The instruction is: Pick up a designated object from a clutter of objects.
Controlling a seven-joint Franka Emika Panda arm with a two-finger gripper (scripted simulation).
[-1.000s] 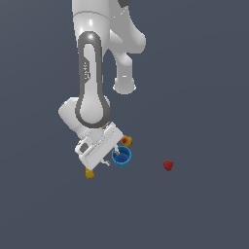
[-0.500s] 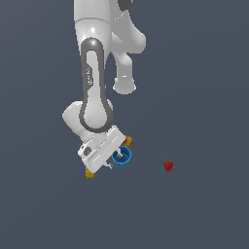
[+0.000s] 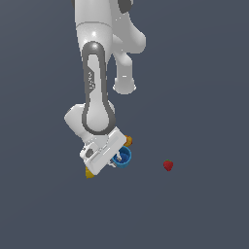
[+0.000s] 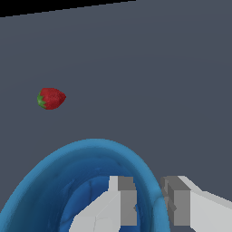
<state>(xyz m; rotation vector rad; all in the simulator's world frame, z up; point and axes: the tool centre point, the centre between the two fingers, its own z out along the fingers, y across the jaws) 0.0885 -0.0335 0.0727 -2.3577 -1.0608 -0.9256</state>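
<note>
Arm: white, bent low over the grey floor, wrist canted, blocking most of the clutter.

Cup: bright blue, round, thick rim, sitting on the floor just beside the wrist housing in the exterior view. Fills the lower left of the wrist view. Mouth turned toward the wrist camera; upright or tipped, cannot tell. Looks rigid, smooth and glossy, probably light; likely slick under hard pads. Best hold judged to be across the wall at the rim, one finger inside, one outside; thick lip gives something to bear against. Too wide to span whole with this spread.

Gripper: jaws apart, straddling the cup wall in the wrist view, one finger inside the bowl, the other outside the rim. Gap visible either side of the wall; not clamped. Squeeze needs to be firm and square or the cup may rotate or squirt out.

Orange piece: peeking past the housing, near the cup; contact cannot be told.

Yellow-orange piece: on the housing's far side from the cup.

Strawberry: red, well apart toward the exterior view's right; also seen beyond the rim in the wrist view. No risk to the grasp.
</note>
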